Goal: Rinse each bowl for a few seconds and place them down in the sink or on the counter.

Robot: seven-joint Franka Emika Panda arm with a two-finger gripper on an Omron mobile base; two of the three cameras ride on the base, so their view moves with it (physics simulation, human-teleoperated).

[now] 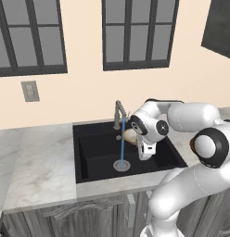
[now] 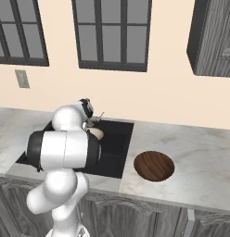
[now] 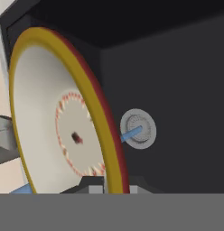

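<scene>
Over the matte black sink [image 1: 91,152], the pincer [image 3: 114,188] grips the round yellow-rimmed bowl [image 3: 55,122].

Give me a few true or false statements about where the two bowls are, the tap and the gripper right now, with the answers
1. The gripper is shut on the rim of the tan-rimmed bowl. True.
2. The dark brown bowl lies in the sink. False: it sits on the counter, right of the sink.
3. Water runs from the tap down to the drain. True.
4. The tan-rimmed bowl rests flat on the basin floor. False: it is held on edge above it.
</scene>
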